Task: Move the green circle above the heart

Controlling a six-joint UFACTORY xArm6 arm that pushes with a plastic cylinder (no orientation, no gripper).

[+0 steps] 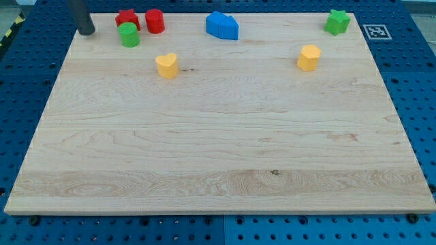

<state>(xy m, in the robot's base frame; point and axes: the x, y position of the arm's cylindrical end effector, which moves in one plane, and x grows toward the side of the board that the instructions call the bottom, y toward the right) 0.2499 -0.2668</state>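
Observation:
The green circle (129,35) stands near the view's top left of the wooden board (218,156), touching or nearly touching a red block (127,18) just above it. The yellow heart (166,66) lies below and to the right of the green circle. My tip (86,31) is at the board's top left corner, to the left of the green circle and apart from it.
A red cylinder (154,21) stands right of the red block. Two blue blocks (223,26) sit together at the top middle. A yellow hexagon-like block (308,58) lies at the right. A green star (337,22) is at the top right.

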